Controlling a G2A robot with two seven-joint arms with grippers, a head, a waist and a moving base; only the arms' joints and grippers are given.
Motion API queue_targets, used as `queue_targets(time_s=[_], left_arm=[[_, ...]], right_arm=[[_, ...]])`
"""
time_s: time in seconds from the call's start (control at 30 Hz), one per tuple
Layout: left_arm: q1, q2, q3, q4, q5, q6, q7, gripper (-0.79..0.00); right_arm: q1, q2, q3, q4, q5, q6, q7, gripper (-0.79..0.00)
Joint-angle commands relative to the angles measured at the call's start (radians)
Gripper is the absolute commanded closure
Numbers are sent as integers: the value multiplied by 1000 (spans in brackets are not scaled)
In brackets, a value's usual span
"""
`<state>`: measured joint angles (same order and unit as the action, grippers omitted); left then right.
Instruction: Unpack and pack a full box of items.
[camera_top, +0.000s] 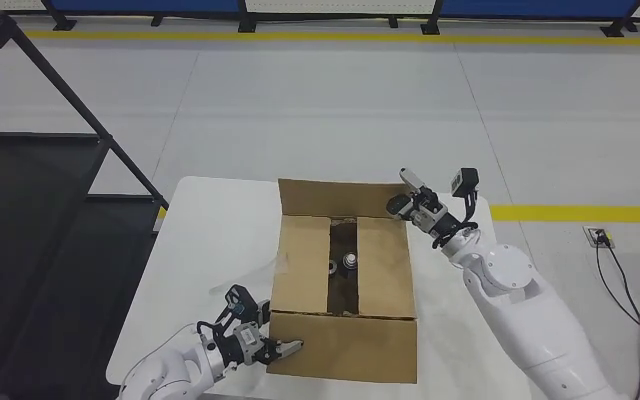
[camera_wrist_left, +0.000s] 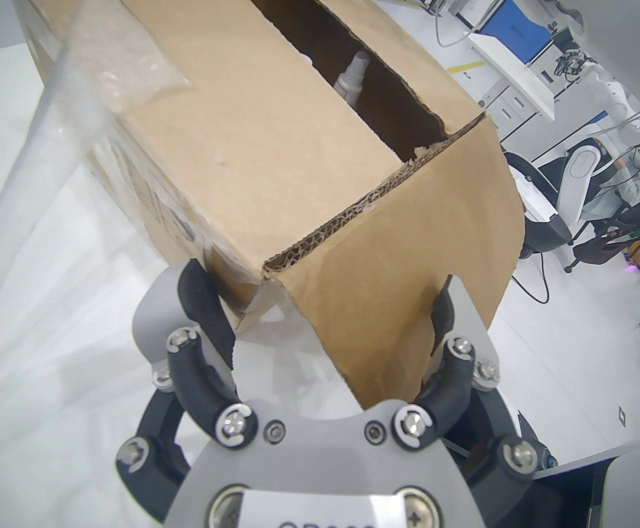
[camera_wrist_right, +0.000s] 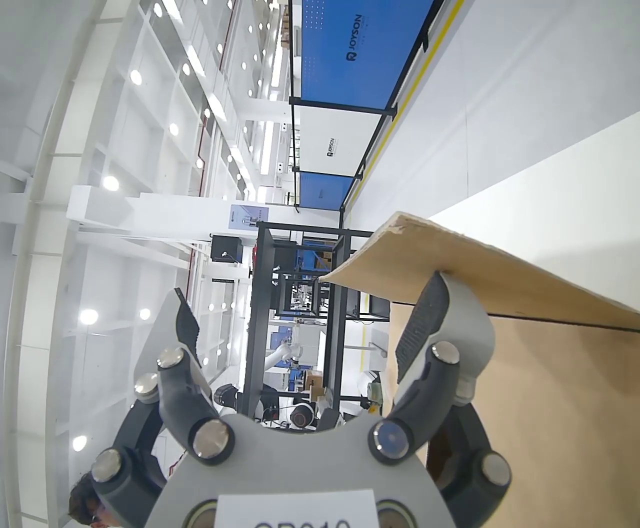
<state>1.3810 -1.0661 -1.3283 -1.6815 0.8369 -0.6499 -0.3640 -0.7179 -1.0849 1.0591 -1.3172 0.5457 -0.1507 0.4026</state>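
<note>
A brown cardboard box (camera_top: 345, 275) stands mid-table, its two long top flaps lying almost flat with a gap between them. Bottle tops (camera_top: 350, 262) show in the gap, and the left wrist view shows a white spray bottle (camera_wrist_left: 352, 75) inside. My left gripper (camera_top: 287, 349) is open at the box's near left corner; its fingers (camera_wrist_left: 200, 295) straddle that corner (camera_wrist_left: 320, 285) and the hanging front flap (camera_wrist_left: 410, 240). My right gripper (camera_top: 398, 205) is open at the far right corner. One of its pads (camera_wrist_right: 425, 320) touches the edge of the raised back flap (camera_wrist_right: 500, 280).
The white table (camera_top: 210, 260) has free room left of the box. A strip of clear plastic (camera_top: 268, 268) hangs off the box's left side (camera_wrist_left: 75, 100). A black frame (camera_top: 60, 200) stands left of the table. The front edge is close behind the left gripper.
</note>
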Motion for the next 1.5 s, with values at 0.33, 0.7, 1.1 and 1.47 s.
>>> queue_targets(time_s=[0.33,0.7,1.1,1.47], left_arm=[[-20,-1,31,-9,7,27,-24,-785],[-21,1,42,-15,20,45,-39,-785],[-11,3,40,-8,23,49,-16,-785],[-27,2,61,10,30,53,-20,-785]], right_arm=[[-5,-4,-1,-4,12,24,-25,-785],[220,-95,-163,182,-60,217,-254,-785],[418,-220,-344,520,-122,360,-229,-785],[480,-290,-381,675,-153,352,-204,-785]])
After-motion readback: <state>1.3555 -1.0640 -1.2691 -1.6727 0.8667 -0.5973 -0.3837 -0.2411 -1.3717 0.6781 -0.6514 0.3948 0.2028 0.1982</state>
